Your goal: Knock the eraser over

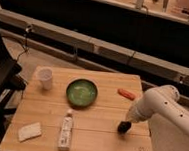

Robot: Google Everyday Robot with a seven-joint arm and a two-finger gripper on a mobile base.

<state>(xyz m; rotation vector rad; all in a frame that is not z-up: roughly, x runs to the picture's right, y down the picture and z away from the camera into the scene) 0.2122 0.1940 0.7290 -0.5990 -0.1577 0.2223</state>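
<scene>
Near edge of wooden worktop (101, 141): white eraser (29, 131) lying flat at front left corner. Bottle (65, 131) lying just right of it. Hand (123, 126) low over worktop, right of centre, well apart from eraser. Farther back: green bowl (82, 92), white cup (45, 78), orange object (126, 93).

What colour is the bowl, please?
Green bowl, camera view; the gripper is low over the table, to its right.
</scene>
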